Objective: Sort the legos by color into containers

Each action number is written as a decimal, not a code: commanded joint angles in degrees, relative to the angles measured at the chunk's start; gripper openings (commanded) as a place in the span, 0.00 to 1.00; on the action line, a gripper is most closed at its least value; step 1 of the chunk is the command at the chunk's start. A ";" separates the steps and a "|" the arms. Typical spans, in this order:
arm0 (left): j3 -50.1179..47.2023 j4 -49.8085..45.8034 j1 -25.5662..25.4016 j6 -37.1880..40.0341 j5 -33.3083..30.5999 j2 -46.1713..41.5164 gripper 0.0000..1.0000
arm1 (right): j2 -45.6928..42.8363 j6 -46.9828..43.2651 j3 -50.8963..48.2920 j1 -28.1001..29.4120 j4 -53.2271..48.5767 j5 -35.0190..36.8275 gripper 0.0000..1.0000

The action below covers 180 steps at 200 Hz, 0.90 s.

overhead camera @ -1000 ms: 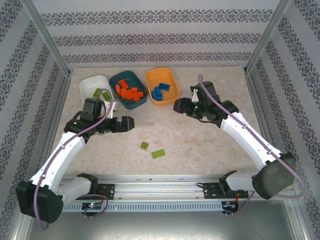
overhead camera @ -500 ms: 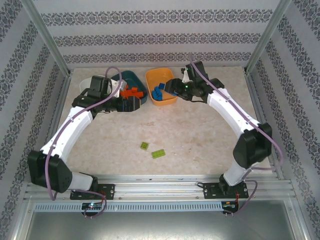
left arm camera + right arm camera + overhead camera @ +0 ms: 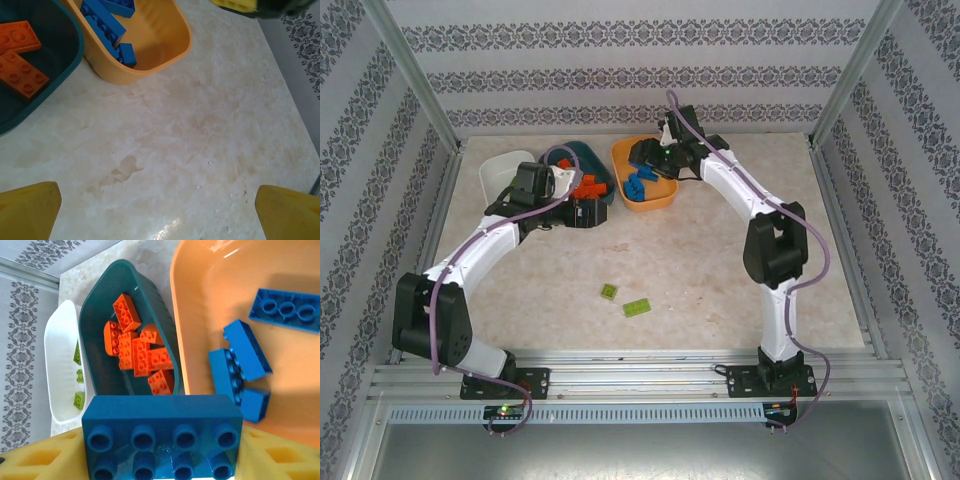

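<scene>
My right claw (image 3: 162,457) pinches a dark blue eight-stud plastic brick (image 3: 162,415) over the shallow orange plastic tub (image 3: 210,275) (blue bricks (image 3: 240,365) already lie inside); best to centre it, lower, then let go gently; my left claw (image 3: 160,212) hangs spread above the table (image 3: 200,125).

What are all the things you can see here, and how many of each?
white tub: one, white, left end of the tub row.
teal tub: one, dark teal, middle.
orange tub: one, orange, right end.
orange bricks: about seven, orange, in the teal tub.
blue bricks: about four, blue, in the orange tub.
held brick: one, blue, over the orange tub.
green bricks: three seen, lime, in the white tub.
loose bricks: two, lime, on the table.
left gripper: open, empty, by the teal tub.
right gripper: shut on the held brick.
</scene>
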 commanded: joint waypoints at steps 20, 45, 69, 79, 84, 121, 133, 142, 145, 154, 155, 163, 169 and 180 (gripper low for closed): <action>-3.88 7.79 0.55 2.19 0.25 -2.30 1.00 | 9.63 0.13 11.67 -1.24 0.52 -2.46 0.63; -4.40 8.13 0.49 2.33 0.02 -1.69 1.00 | 16.12 -0.23 20.51 -1.28 -2.69 -2.65 0.63; -3.73 7.69 0.54 2.16 -0.25 -1.24 1.00 | 21.43 0.67 27.13 -1.21 -4.25 -2.82 0.64; -3.71 7.47 0.52 2.07 -0.54 -1.30 1.00 | 23.12 1.30 28.84 -1.30 -4.05 -2.84 0.65; -3.76 7.26 0.54 2.11 -0.88 -1.35 1.00 | 23.93 1.59 29.66 -1.37 -3.95 -2.77 0.65; -3.59 6.48 0.54 2.36 -1.94 -1.58 1.00 | 28.45 3.93 34.30 -1.80 -3.30 -2.71 0.69; -3.40 6.39 0.55 2.24 -1.87 -1.56 1.00 | 28.89 4.58 34.46 -1.81 -2.68 -2.83 0.70; -3.22 6.22 0.56 2.16 -2.02 -1.50 1.00 | 29.05 4.81 34.49 -1.81 -2.22 -2.89 0.72; -3.24 6.16 0.54 2.16 -2.02 -1.50 1.00 | 29.08 4.95 34.49 -1.81 -2.13 -2.85 0.72; -3.22 6.13 0.50 2.16 -2.02 -1.50 1.00 | 29.15 5.01 34.41 -1.81 -2.01 -2.82 0.74; -3.23 6.17 0.53 2.16 -2.02 -1.50 1.00 | 29.14 4.98 34.46 -1.81 -2.01 -2.75 0.75; -3.25 6.20 0.49 2.16 -2.02 -1.57 1.00 | 29.08 5.00 34.48 -1.76 -2.06 -2.66 0.77; -3.25 6.14 0.48 2.16 -2.06 -1.53 1.00 | 29.09 4.99 34.42 -1.81 -2.16 -2.64 0.78; -3.24 6.09 0.56 2.25 -2.19 -1.46 1.00 | 29.07 5.17 34.46 -1.85 -2.10 -2.94 0.80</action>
